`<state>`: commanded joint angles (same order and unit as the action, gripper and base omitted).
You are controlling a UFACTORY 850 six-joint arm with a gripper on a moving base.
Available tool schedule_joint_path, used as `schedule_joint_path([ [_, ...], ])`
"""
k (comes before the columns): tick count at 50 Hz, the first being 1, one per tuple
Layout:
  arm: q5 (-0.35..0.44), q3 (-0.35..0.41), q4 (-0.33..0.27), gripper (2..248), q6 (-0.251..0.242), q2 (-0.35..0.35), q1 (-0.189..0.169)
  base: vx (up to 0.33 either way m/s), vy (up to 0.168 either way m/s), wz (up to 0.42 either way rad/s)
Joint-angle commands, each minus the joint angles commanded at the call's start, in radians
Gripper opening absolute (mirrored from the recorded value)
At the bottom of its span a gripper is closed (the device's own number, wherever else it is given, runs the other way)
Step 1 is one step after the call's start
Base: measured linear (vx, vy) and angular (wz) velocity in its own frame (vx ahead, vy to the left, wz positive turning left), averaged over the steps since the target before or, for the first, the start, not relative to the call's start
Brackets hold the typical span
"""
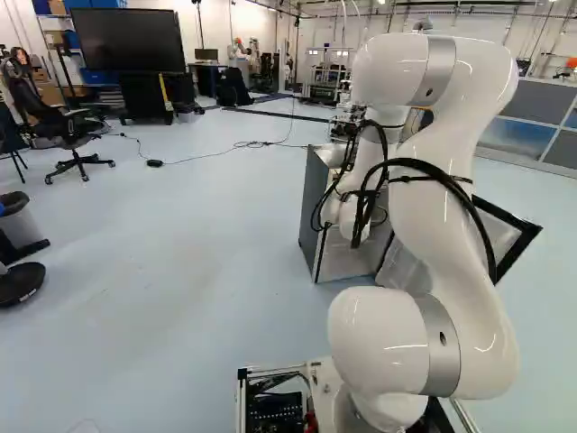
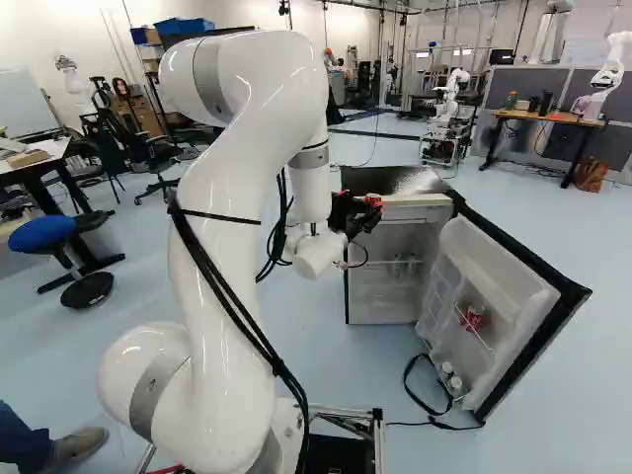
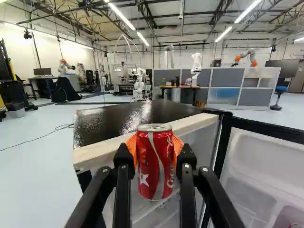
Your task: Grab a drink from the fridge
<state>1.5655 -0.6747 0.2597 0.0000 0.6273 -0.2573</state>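
1. The grab looks done: the red can [image 3: 155, 168] is out of the open fridge [image 2: 385, 301]; carrying it away probably remains.
2. It sits near its front top edge, right of centre in the right base view's upper half.
3. Lid up; long axis roughly vertical.
4. Claw [image 3: 155, 151] grips both sides, parted by the can's width.

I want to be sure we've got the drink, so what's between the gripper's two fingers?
A red can, upright, with the gripper's orange pads against it from both sides; the wrist view shows this.
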Motion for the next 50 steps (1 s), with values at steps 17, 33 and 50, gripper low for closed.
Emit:
schedule_joint_path([
  [17,-0.005,0.003,0.0,95,0.0,-0.014,0.0,0.0,0.0,0.0],
  [33,-0.077,0.009,0.0,95,0.0,-0.053,0.0,0.0,0.0,0.0],
  [50,-0.203,0.017,0.0,95,0.0,-0.095,0.0,0.0,0.0,0.0],
])
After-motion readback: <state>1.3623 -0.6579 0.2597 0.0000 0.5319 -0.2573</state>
